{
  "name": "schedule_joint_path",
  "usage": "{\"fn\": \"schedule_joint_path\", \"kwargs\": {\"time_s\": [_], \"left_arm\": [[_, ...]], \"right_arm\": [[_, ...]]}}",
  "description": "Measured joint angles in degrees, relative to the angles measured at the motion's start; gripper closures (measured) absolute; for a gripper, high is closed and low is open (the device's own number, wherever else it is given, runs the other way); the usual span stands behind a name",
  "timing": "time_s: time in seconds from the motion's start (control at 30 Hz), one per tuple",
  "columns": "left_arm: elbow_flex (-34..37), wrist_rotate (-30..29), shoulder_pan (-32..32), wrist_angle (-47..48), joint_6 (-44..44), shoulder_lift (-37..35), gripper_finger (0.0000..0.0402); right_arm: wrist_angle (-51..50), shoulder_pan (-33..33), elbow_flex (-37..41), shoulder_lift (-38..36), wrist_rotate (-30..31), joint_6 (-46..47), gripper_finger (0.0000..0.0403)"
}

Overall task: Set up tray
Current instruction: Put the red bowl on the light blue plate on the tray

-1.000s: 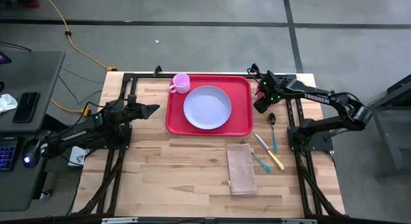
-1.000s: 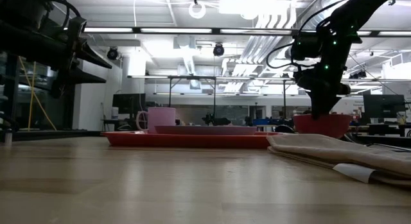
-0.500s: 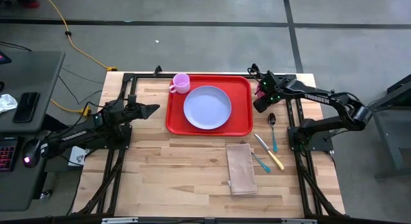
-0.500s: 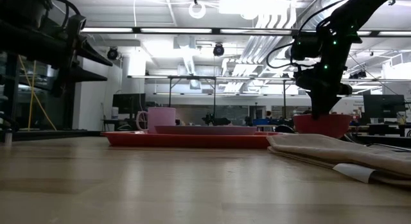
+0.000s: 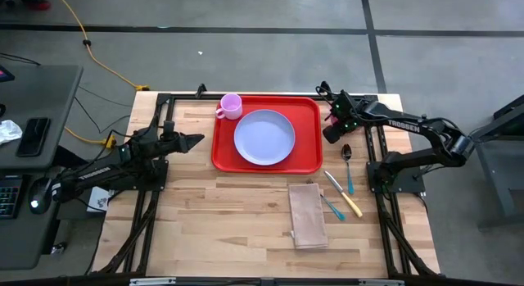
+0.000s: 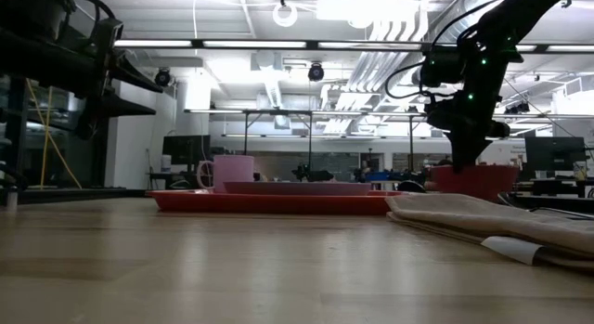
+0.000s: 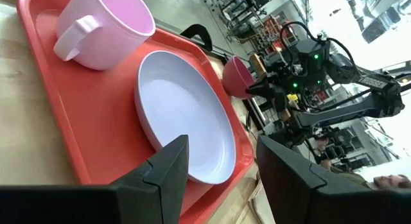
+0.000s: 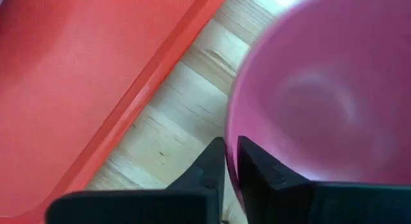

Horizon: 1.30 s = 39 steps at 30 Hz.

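- High view: tray (image 5: pixel 307 130), one, red, lying flat near the tabletop's far edge, about midway along it; carrying one lavender plate (image 5: pixel 264 137) at its middle and one pink mug (image 5: pixel 230 106) at its far left corner. Right gripper (image 5: pixel 331 129) just off the tray's right rim; left gripper (image 5: pixel 190 141) waiting near the tabletop's left edge. Toward the right edge: one spoon (image 5: pixel 346 152), two more utensils (image 5: pixel 344 194), one folded napkin (image 5: pixel 307 215).
- Low view: tray (image 6: pixel 269 201) low and level; right gripper (image 6: pixel 461 162) down on one red bowl (image 6: pixel 483 180).
- Left wrist view: left gripper (image 7: pixel 221 163) with jaws standing wide, nothing between them; tray (image 7: pixel 77 115) beyond the fingers.
- Right wrist view: right gripper (image 8: pixel 230 161) pinched nearly shut over the bowl (image 8: pixel 321 95) rim, tray (image 8: pixel 70 76) close beside.
- Handling, as a judgement: probably light, stiff and smooth, hence slippery; best taken at the raised rim, kept level because of the loose dishes.
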<state>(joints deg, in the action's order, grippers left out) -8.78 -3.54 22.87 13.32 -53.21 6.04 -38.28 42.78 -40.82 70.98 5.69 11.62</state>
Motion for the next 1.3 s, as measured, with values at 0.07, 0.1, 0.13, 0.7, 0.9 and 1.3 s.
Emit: {"fn": "schedule_joint_path", "kwargs": {"time_s": [0.07,0.1,0.13,0.7,0.9,1.3], "left_arm": [[0.0,0.04,0.01,0.0,0.0,-0.01,0.019],[0.0,0.04,-0.01,0.02,0.0,-0.01,0.019],[0.0,0.04,0.0,0.02,0.0,-0.01,0.019],[0.0,-0.01,0.0,0.11,0.41,0.01,0.019],[0.0,-0.01,0.01,0.13,0.44,0.01,0.019],[0.0,-0.03,-0.01,0.14,3.74,-0.01,0.019]], "right_arm": [[0.0,-0.02,0.0,-0.01,-0.02,0.0,0.0395],[0.0,-0.01,0.0,-0.02,0.0,0.0,0.0399],[-0.02,-0.02,0.0,-0.03,0.0,0.02,0.04],[0.01,-0.01,0.0,-0.04,0.15,0.87,0.0402],[0.02,0.0,0.0,-0.04,-0.72,0.96,0.0402],[-4.44,-0.02,-7.5,-0.02,-2.5,-0.34,0.0403]]}}
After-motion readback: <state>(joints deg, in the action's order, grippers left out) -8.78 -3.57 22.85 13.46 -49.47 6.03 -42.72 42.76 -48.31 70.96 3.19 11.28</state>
